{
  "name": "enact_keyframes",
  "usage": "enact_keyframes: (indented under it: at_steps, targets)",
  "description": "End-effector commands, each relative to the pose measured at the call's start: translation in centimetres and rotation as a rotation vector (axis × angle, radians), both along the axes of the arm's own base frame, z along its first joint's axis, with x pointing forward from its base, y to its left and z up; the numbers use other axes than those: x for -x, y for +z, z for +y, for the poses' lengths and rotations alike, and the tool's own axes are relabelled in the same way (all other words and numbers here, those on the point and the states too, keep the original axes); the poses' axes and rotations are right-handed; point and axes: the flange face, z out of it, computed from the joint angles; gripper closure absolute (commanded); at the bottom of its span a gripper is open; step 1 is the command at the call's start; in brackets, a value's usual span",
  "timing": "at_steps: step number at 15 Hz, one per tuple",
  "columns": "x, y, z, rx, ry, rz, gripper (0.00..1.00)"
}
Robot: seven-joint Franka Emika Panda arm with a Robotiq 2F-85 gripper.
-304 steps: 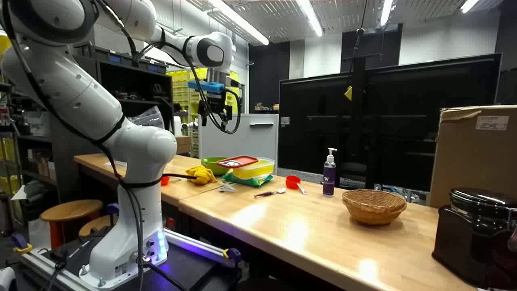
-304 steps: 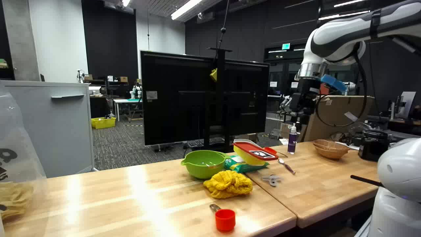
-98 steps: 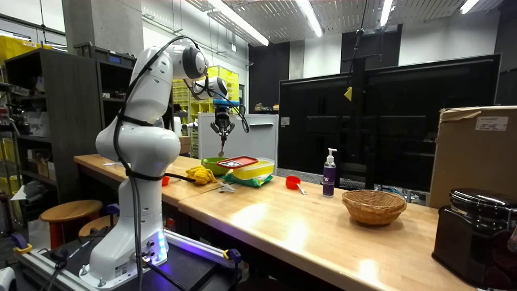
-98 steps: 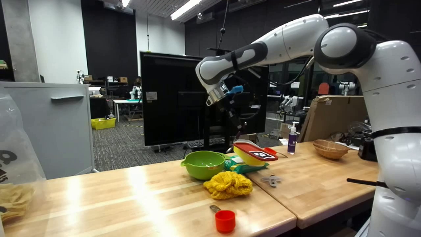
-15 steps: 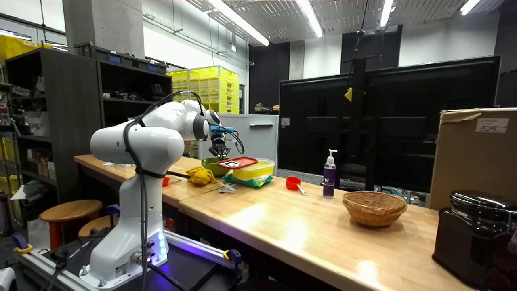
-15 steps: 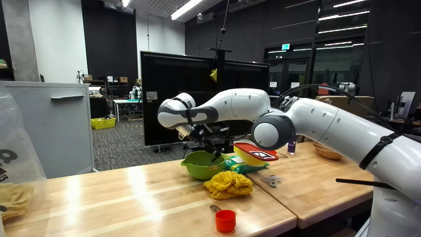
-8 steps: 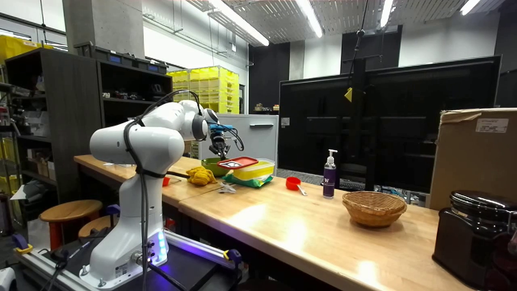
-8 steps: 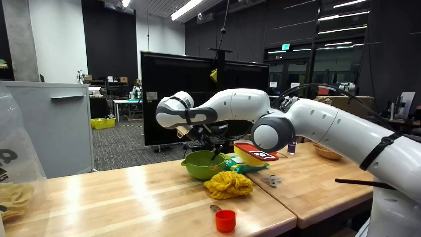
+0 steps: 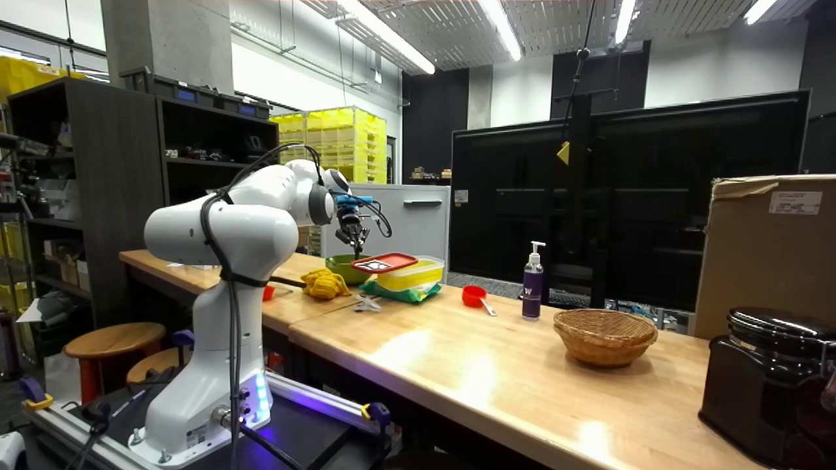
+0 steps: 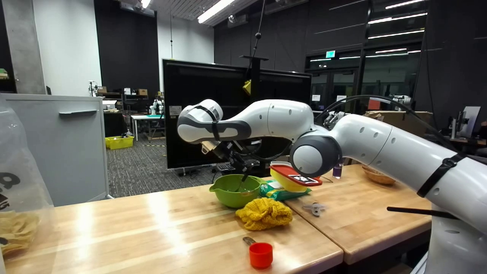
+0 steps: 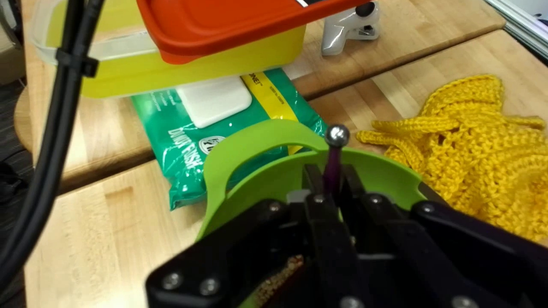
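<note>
My gripper point(image 11: 332, 177) is shut on a spoon point(image 11: 333, 167) with a dark purple handle and a metal ball at its end. The spoon slants down into a green mixing bowl point(image 10: 232, 198); its lower end is hard to make out. In both exterior views the gripper point(image 10: 244, 171) is right above the bowl's rim. Some grainy tan and red stuff point(image 11: 278, 278) shows through a gap in the gripper in the wrist view. Close to the bowl lie a yellow knitted cloth point(image 11: 479, 158) and a green wipes pack point(image 11: 192, 145).
On the wipes pack rests a yellow container point(image 9: 408, 277) with a red lid point(image 9: 385, 262) on it. A clip point(image 10: 314, 208), a red measuring cup point(image 10: 260, 255), another red cup point(image 9: 473, 295), a pump bottle point(image 9: 532, 287) and a wicker basket point(image 9: 605, 336) stand about the table.
Earlier the spoon lay on the table; later I held it above the bowl. Over the last second my gripper has risen slightly and shifted, the spoon tilting within the bowl.
</note>
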Motion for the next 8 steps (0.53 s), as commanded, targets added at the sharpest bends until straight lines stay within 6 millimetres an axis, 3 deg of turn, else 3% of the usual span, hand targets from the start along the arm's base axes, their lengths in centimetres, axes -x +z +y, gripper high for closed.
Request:
enact_keyframes:
  at_steps: [1,8]
  targets:
    - [1.0,1.5,2.0,0.003,0.043,-0.002,0.97]
    - [1.9,2.8,3.9,-0.023,0.076,0.006,0.97]
